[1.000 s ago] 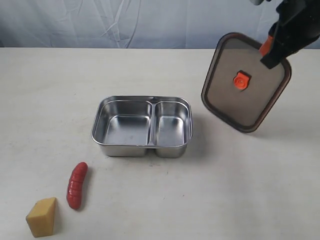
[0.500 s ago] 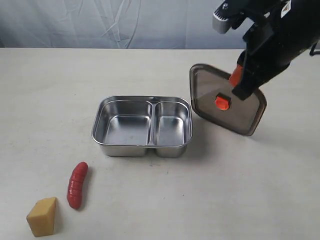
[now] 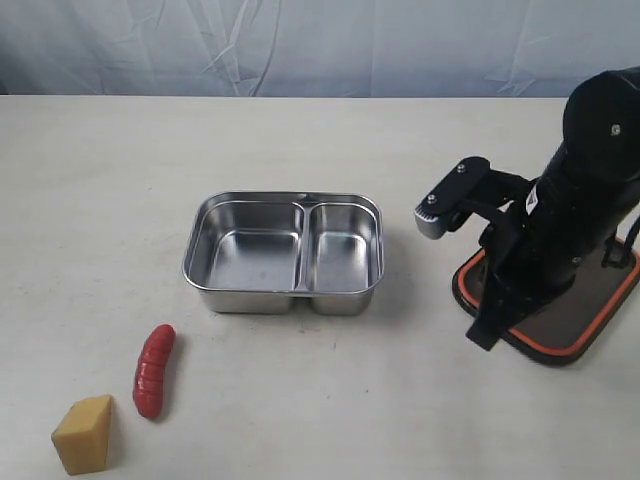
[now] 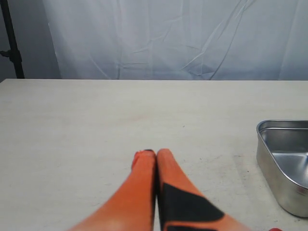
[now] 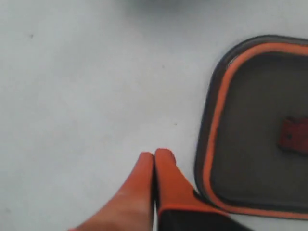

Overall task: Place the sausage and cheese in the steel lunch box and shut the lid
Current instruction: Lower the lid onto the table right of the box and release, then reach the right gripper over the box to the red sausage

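Right gripper point(image 5: 155, 155), jaws shut and empty, sits just beside the dark translucent orange-rimmed lid point(image 5: 250, 144); the glossy red ribbed toy sausage point(image 3: 154, 370), well apart from it, looks light, slippery, best pinched mid-length.

Left gripper point(image 4: 155, 154) and right gripper point(image 5: 154, 155) are both pinched fully closed, the right arm point(image 3: 560, 235) bent low.

Lid half hidden, box cropped

In the exterior view the right arm point(image 3: 565, 230) covered much of the lid point(image 3: 592, 312), which lay at 4 o'clock from the steel lunch box point(image 3: 250, 300), and the frame edge cropped the arm. The left wrist view showed only one corner of the box; a red sliver point(image 4: 275, 229) at its edge was too small to identify. The right wrist view was blurred, with the lid and its orange tab point(image 5: 293, 137) cut off.
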`<state>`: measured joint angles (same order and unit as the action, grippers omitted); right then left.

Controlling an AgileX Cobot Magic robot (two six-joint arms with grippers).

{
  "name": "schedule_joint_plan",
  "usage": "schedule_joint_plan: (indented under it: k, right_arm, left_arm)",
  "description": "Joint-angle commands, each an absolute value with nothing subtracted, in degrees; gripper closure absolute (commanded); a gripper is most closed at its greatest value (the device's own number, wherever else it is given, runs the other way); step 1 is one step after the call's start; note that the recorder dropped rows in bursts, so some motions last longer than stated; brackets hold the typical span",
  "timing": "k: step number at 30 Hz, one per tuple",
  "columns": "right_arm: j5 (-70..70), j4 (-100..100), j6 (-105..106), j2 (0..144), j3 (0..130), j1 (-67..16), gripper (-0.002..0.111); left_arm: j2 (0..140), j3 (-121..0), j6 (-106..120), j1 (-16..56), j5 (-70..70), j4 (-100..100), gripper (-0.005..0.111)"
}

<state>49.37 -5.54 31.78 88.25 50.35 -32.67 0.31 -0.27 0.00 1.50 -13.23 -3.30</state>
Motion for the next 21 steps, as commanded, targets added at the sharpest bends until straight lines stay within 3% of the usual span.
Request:
schedule_joint_plan:
  k: [1, 5, 11, 17, 21]
  right_arm:
    - [37.9, -2.9, 16.8, 87.6, 50.1, -32.7, 0.109]
    - [34.1, -3.8, 3.9, 87.7, 50.1, -32.7, 0.109]
    - [38.3, -49.9, 37.8, 87.7, 50.1, -37.5, 0.109]
    - [38.3, -54.4, 41.8, 90.1, 56.2, -45.8, 0.073]
    - [36.7, -54.1, 39.2, 94.9, 63.1, -51.2, 0.069]
  left_arm:
    - [0.0, 0.0, 0.0, 1.9, -12.9, -3.9, 0.107]
    - [0.0, 0.0, 0.0, 1.9, -12.9, -3.9, 0.107]
    - [0.0, 0.0, 0.0, 1.9, -12.9, -3.9, 0.107]
    - [0.0, 0.0, 0.0, 1.9, -12.9, -3.9, 0.107]
    - [0.0, 0.0, 0.0, 1.9, -12.9, -3.9, 0.107]
